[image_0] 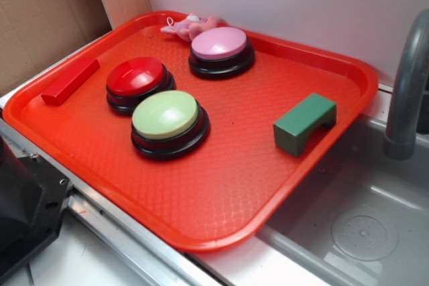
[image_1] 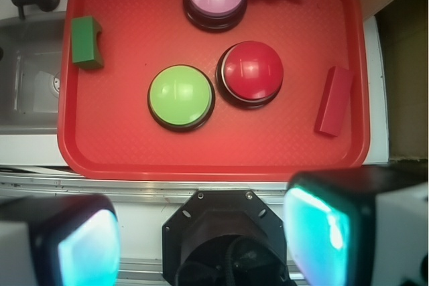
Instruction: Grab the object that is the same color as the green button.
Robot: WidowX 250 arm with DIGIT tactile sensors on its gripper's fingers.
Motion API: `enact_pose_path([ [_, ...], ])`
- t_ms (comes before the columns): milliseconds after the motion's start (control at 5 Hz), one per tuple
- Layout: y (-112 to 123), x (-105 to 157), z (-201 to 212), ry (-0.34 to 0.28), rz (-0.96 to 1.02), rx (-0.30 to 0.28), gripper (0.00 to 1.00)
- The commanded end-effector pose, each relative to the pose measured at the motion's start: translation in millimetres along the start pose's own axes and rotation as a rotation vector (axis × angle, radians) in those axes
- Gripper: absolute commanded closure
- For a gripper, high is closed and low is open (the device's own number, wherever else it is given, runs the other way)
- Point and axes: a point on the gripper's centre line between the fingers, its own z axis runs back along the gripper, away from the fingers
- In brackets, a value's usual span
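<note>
Tray [image_0: 221,205]: red plastic, rounded corners, raised rim, fine diamond-textured floor; it overhangs a grey sink [image_0: 375,219].
Block [image_0: 305,124]: dark green, matte, bridge-shaped with an arched cut-out; it lies on the tray near the sink-side edge, well apart from the buttons, untouched. From the wrist view [image_1: 87,42] it sits at the tray's far left.
Green button [image_0: 165,115]: pale green glossy dome on a round black base, mid-tray, just beside the red button [image_0: 136,76].
Pink button [image_0: 220,43]: same build, near the far rim.
Bar [image_0: 70,81]: long red rectangular stick, lying by the tray's rim.
Toy [image_0: 190,27]: small pink plush, partly hidden behind the pink button.
Faucet [image_0: 407,92]: grey curved pipe, cut off at the frame edge.
Gripper [image_1: 201,232]: fingers [image_1: 315,232] blurred, cut off at the bottom; jaws spread wide, holding nothing, off the tray's near edge.
</note>
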Motion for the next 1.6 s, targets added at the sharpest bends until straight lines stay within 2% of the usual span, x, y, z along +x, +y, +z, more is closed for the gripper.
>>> enact_pose_path([
  [0,0.0,0.0,0.0,0.000,0.000,0.000,0.00],
  [200,-12.3,7.7,-12.5,-0.023,-0.018,-0.016,0.00],
  [600,-43.2,40.3,-54.6,-0.036,-0.061,-0.037,0.00],
  [800,-62.5,64.8,-84.1,-0.019,-0.021,-0.058,0.00],
  [1000,-86.7,87.7,-113.1,-0.025,-0.068,-0.092,0.00],
  [1200,-105.0,101.7,-135.9,0.018,-0.066,-0.083,0.00],
  [1400,-120.6,109.9,-159.8,0.018,-0.043,-0.101,0.00],
])
